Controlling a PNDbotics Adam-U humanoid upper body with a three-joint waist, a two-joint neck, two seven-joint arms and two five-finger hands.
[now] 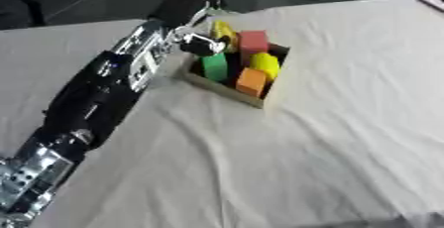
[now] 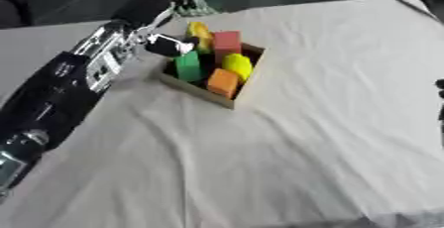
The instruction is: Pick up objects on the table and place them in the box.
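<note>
Nearest the left eye view, the left arm runs up the white-clothed desk to the left hand at the far-left corner of the box; whether its fingers are open or closed cannot be told. Blocks already lie inside: green, orange, yellow, red.

Across the right eye view, no loose object shows on the cloth, so the step is judged a release into the box; next, lift the hand clear without catching the rim.

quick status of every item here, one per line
box: open-topped, nearly full
red block: in box, far side
green block: in box, upright
orange block: in box, near corner
yellow pieces: in box
left hand: over box's left edge
</note>
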